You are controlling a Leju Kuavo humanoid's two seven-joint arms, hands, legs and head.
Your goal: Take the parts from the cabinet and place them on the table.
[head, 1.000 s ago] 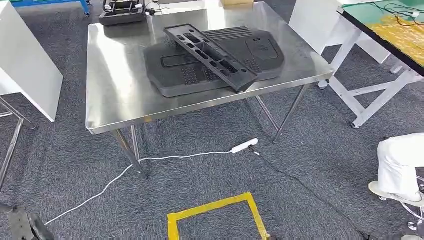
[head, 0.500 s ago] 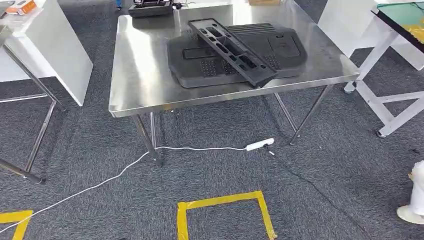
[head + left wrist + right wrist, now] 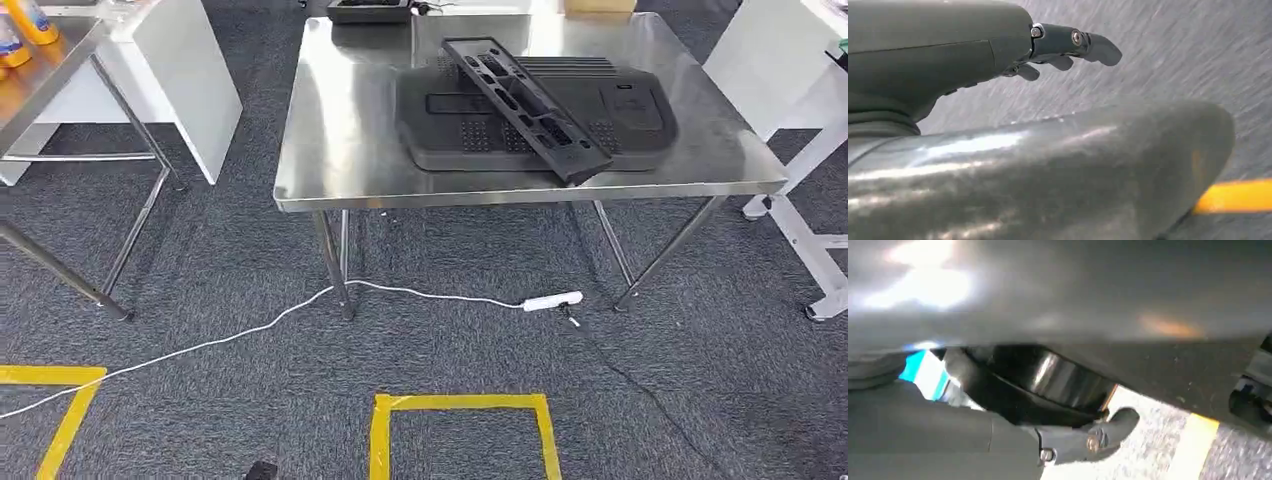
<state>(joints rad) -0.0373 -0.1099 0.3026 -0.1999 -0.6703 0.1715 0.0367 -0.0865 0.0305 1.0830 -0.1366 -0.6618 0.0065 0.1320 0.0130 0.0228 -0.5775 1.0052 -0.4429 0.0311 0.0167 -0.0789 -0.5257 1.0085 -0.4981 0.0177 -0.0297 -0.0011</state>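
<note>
At the twelve o'clock end of the head view, a steel table (image 3: 340, 130) is standing on grey carpet. A broad dark moulded panel (image 3: 640, 120) is lying flat on it toward the one o'clock side. A long slotted black part (image 3: 525, 105) is resting diagonally across the panel, running from eleven o'clock down to five o'clock, its lower end reaching the table's near edge. Both task parts are sitting on the table, so this delivery looks finished, and the robot is probably facing the table from a few steps back, between trips.

At ten o'clock, another metal table (image 3: 45, 75) is carrying orange bottles (image 3: 30, 18). A white cable (image 3: 240, 335) is trailing across the floor to a power strip (image 3: 552, 299) at five o'clock of the steel table. Yellow floor tape (image 3: 460, 403) is marking a square at six o'clock.

In the left wrist view, the left hand (image 3: 1058, 50) is hanging over carpet with its dark fingers (image 3: 1098, 47) gently curved, apart and holding nothing. In the right wrist view, the right hand (image 3: 1083, 440) is showing one curved finger near the robot's body; whether it is wide or closed I cannot tell.
</note>
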